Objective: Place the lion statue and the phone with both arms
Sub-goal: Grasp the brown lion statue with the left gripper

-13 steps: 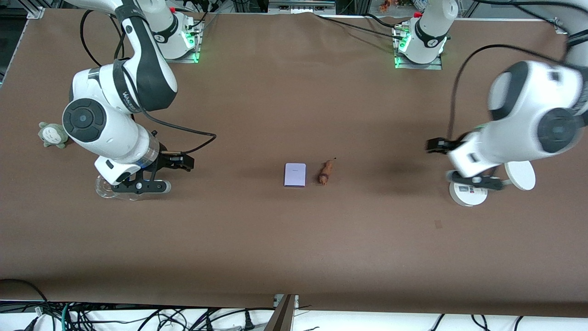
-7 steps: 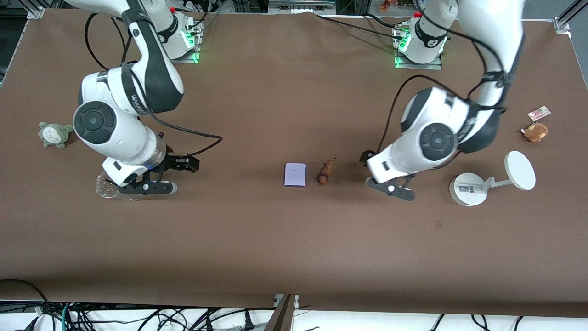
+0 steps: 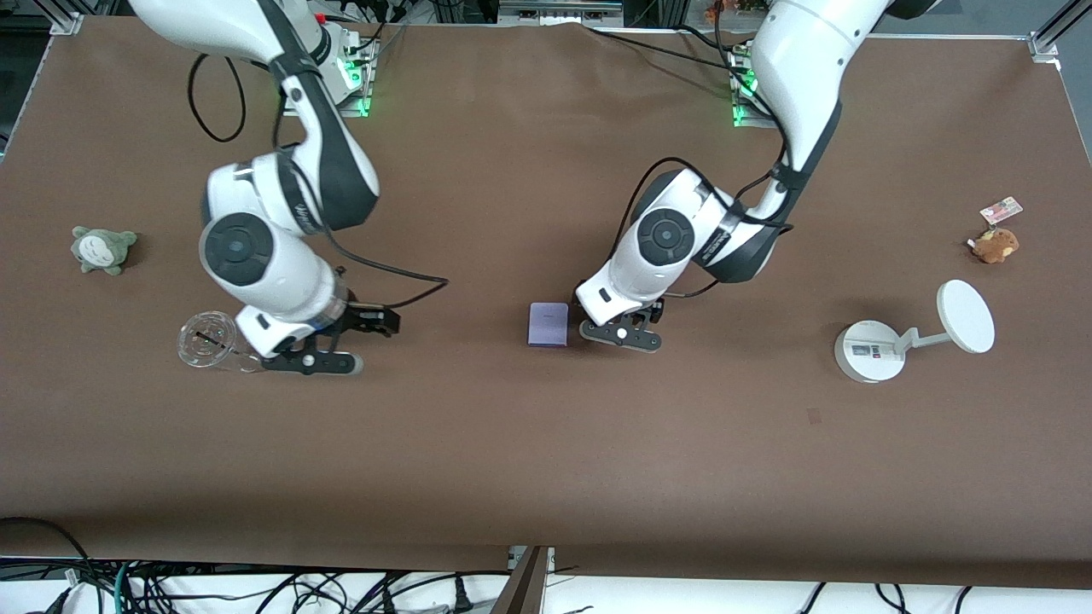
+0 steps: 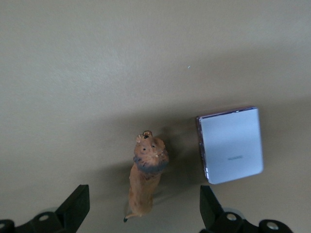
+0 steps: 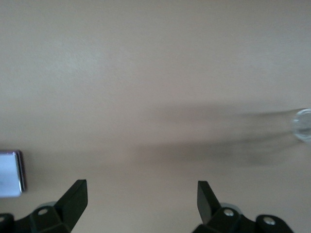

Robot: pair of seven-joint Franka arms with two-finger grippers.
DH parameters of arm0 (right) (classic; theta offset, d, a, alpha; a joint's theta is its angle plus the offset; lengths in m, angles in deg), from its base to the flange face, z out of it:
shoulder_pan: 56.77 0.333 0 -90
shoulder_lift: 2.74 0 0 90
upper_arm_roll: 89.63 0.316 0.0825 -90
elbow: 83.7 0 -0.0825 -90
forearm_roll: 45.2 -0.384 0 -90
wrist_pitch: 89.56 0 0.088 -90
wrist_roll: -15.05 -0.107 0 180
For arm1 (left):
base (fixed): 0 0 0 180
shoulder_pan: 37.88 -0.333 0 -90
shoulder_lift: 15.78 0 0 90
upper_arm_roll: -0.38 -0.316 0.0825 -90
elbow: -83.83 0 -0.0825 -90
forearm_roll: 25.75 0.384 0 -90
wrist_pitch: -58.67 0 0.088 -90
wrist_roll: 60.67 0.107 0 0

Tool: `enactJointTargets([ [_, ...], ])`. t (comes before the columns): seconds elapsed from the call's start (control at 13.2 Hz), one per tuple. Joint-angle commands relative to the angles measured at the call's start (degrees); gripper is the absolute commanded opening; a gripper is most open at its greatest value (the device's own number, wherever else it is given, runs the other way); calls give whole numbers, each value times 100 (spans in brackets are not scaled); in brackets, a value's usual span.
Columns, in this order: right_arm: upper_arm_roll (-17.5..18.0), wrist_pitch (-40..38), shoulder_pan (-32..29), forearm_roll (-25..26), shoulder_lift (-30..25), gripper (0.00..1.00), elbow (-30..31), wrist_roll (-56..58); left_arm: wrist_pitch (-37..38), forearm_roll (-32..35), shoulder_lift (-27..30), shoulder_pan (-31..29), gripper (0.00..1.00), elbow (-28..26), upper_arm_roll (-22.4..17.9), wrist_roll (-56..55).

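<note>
Left wrist view: left gripper (image 4: 141,213) hangs with its two black fingers spread wide, nothing held, the lion statue on the table below them.
Lion statue: tiny elongated orange-brown lion statue (image 4: 147,177) with a darker mane lies on the table directly under that gap, between the fingers' lines, untouched.
Long axis: the figurine's length runs across the line that joins the two fingertips, head end pointing away from the wrist, thin tail end toward it; a straight descent would likely bring the fingers onto its flanks.
Phone: small flat pale lavender rectangular phone (image 4: 231,144) with rounded corners lies just beside the lion, close to one finger's path; judged a risk of a nudge on the way down.
Front view: left gripper (image 3: 621,335) sits over the lion, hiding it, just beside the phone (image 3: 548,324) at mid-table.
Right gripper: right gripper (image 3: 309,362), fingers likewise spread and empty, is over bare brown table (image 3: 512,477) well apart from the phone, toward the right arm's end.
Nearer arm: left for the lion; the phone would fall to the right arm, which has ground to cover.
</note>
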Motion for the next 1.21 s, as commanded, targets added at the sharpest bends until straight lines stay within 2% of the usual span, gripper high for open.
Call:
enactJointTargets([
  [0.0, -32, 159, 78, -69, 179, 100, -114, -237, -147, 487, -161, 201, 100, 5, -87, -441],
  [0.15, -32, 168, 78, -69, 232, 100, -114, -237, -270, 1032, -275, 254, 100, 5, -69, -618],
  [0.23, -32, 246, 86, -78, 310, 100, -114, -237, -288, 1200, -345, 254, 91, 5, -69, -584],
  [0.3, -32, 317, 191, -78, 372, 100, -114, -245, -279, 1332, -363, 254, 61, 5, -60, -575],
  [0.38, -32, 326, 305, -69, 416, 100, -114, -324, -279, 1333, -364, 254, 40, 5, -60, -601],
  [0.61, -32, 344, 473, -78, 495, 100, -114, -667, -201, 1359, -311, 201, 9, 5, -69, -505],
  [0.83, -32, 694, 631, -78, 645, 100, -114, -851, 377, 1351, 91, -8, 8, 75, -95, 415],
  [1.14, -32, 994, 815, -78, 847, 100, -122, -940, 2036, 1307, 883, -658, 10, 84, -51, 1785],
])
